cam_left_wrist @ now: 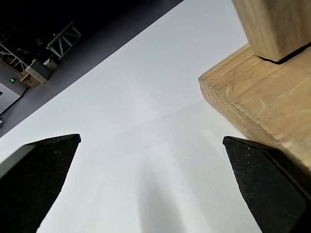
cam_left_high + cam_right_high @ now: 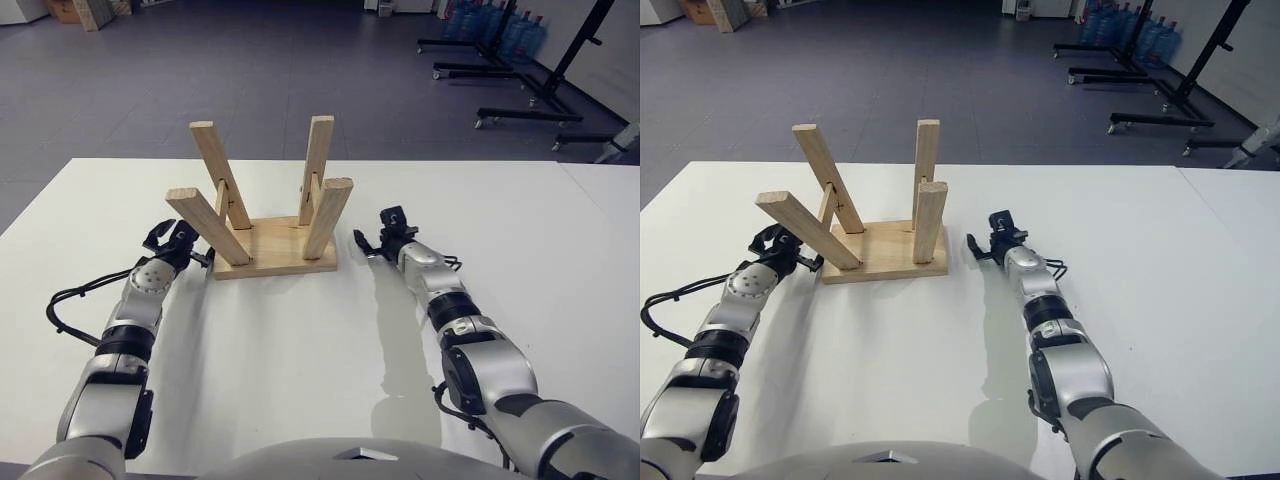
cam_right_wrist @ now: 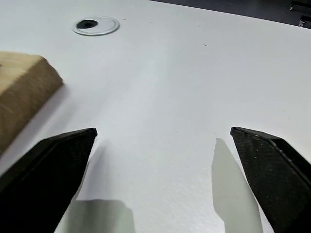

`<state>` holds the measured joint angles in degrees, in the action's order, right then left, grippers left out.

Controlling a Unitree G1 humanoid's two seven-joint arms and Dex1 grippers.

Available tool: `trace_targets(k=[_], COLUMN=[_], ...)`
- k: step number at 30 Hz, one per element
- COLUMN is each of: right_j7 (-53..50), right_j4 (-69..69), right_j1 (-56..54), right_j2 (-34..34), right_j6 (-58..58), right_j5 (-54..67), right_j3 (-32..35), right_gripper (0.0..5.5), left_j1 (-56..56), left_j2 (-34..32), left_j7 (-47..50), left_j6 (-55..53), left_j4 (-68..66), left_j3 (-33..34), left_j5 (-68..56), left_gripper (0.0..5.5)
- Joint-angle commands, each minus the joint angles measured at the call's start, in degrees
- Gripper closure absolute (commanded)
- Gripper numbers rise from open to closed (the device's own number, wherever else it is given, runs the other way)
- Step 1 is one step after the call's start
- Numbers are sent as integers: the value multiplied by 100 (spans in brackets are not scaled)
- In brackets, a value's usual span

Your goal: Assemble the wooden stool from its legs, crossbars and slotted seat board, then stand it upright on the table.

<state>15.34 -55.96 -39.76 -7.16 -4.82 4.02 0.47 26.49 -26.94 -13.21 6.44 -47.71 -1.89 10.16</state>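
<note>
On the middle of the table point(image 2: 300, 390) the stool point(image 2: 275, 215) sits upside down, its seat point(image 2: 285, 255) flat on the top and four legs pointing up, so what appears left is to turn it over and stand it up. To do that well, I would have the two grippers take the seat by its left and right edges at the same time, low on the board and not on the legs. The near left leg point(image 2: 208, 227) leans far out to the left and the far left leg point(image 2: 221, 175) tilts too, so their joints may be loose and could pull out if lifted by. Lift a little before rolling it, so that no leg end catches the table, and set all four ends down together. The left arm lies stretched forward low over the table, its left gripper point(image 2: 183, 245) just beside the seat's near left corner under the leaning leg; its fingers point(image 1: 34, 179) stand wide apart with only bare table between them, and the corner sits beside one finger. The right arm reaches forward likewise, the right gripper point(image 2: 375, 235) near the seat's right edge but apart from it, its fingers point(image 3: 48, 170) also spread wide and holding nothing.
</note>
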Motion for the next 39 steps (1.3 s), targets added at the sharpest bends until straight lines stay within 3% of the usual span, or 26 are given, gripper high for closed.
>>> trace_targets(k=[1, 4, 7, 11, 14, 16, 25, 31, 35, 39], right_j7=[330, 488, 620, 1397, 1768, 1793, 1298, 1256, 1729, 3777], right_j4=[-698, -709, 327, 3882, 5856, 6580, 6354, 6321, 6366, 5565], right_j1=[-468, -418, 385, 2751, 4008, 4357, 3567, 3419, 3507, 3472], right_j2=[563, 553, -140, -1656, -2172, -2162, -1900, -1770, -2281, -3817], right_j6=[437, 413, 266, -1195, -2173, -2554, -3097, -3103, -2793, -2395], right_j5=[-33, 77, -96, 42, 353, 492, 442, 450, 638, 1531], right_j3=[-51, 82, 29, 251, 322, 183, 329, 142, 517, 1621], right_gripper=[41, 41, 41, 41, 41, 41, 41, 41, 41, 41], left_j1=[-15, -221, -1117, -2398, -2542, -2565, -2922, -3016, -2689, -2128], left_j2=[231, 413, 676, 1045, 1117, 1100, 329, 324, -198, -1880], left_j7=[173, 44, -210, -321, -336, -271, -460, -435, -865, -3763], left_j6=[217, 507, 235, -1198, -1905, -2223, -3276, -3229, -2973, -3171], left_j4=[-1436, -1209, 369, 3255, 4131, 4384, 5650, 5331, 5469, 4922], left_j3=[-457, -630, -895, -1592, -1699, -1586, -954, -885, 206, 2534], left_j5=[473, 429, 245, 176, 145, 116, 127, 154, -529, -3101], left_gripper=[11, 11, 11, 11, 11, 11, 11, 11, 11, 11])
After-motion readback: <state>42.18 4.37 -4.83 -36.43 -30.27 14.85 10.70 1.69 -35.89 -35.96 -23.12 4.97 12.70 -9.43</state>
